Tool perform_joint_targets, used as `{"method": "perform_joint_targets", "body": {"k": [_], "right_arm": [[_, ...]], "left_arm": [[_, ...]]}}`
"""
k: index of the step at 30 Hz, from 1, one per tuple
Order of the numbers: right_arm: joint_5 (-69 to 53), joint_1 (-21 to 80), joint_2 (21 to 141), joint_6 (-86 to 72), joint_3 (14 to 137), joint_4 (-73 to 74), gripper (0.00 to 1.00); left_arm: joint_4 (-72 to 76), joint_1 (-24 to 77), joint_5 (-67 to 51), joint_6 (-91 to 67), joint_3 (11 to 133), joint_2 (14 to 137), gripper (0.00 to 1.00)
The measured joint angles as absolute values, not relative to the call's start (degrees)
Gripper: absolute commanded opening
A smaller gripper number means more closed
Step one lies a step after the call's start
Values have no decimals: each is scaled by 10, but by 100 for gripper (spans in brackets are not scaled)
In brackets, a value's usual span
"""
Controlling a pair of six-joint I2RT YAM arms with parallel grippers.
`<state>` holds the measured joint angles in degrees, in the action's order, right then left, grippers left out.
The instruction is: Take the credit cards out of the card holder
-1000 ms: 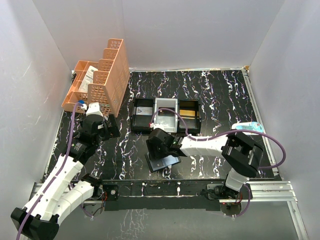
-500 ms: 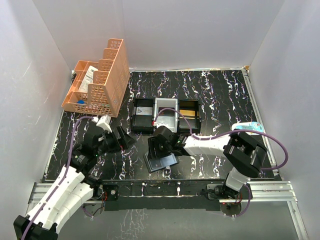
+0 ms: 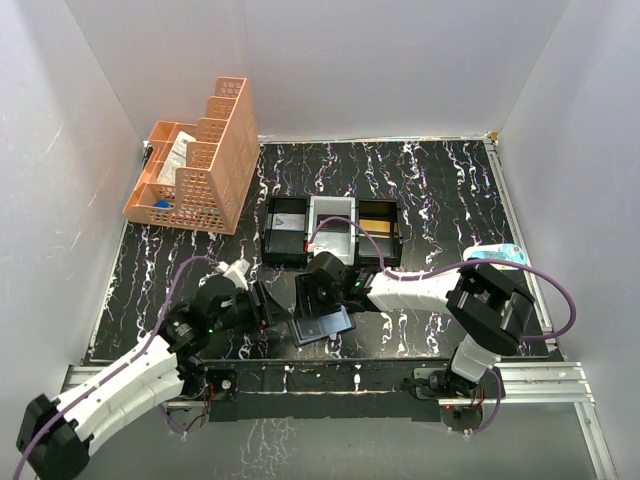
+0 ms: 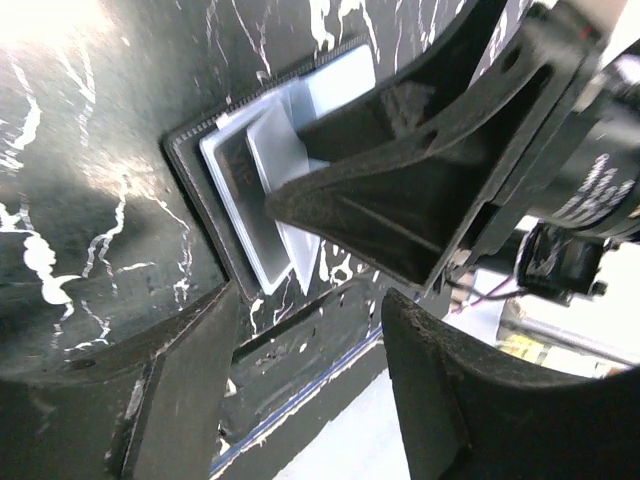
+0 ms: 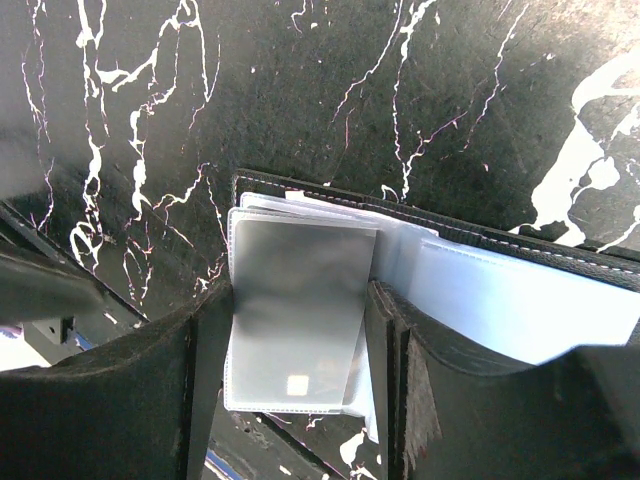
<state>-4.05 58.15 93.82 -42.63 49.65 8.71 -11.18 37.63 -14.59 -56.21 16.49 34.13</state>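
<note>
Card holder (image 5: 520,300) lies open, silver card (image 5: 298,290) in its sleeve.

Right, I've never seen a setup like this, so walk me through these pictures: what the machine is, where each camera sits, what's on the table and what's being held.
These are two robot arms bolted at the near edge of a black marbled table, each ending in a two-finger gripper. The wide picture looks down from above and behind them. The two close-ups come from cameras on the wrists. On the table lie an open card holder, a black-and-white tray and an orange basket. The right gripper stands over the holder, its fingers on either side of a grey card in a clear sleeve; whether they squeeze it, I cannot tell. The left gripper is beside the holder, jaws apart, holding nothing.
</note>
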Motion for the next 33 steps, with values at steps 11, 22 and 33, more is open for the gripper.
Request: {"method": "perform_joint_targets", "body": {"k": [11,22,33], "right_arm": [[-40,581,938,-430,496,87,51],[-41,581,938,-431,496,86,51],[-45,579,938,-433,493,81,51]], "left_arm": [[-2,502,-57,-620,144,464,46],[59,528,-8,-643,134,520,39],[110,542,-11,-641,134,572,29]]}}
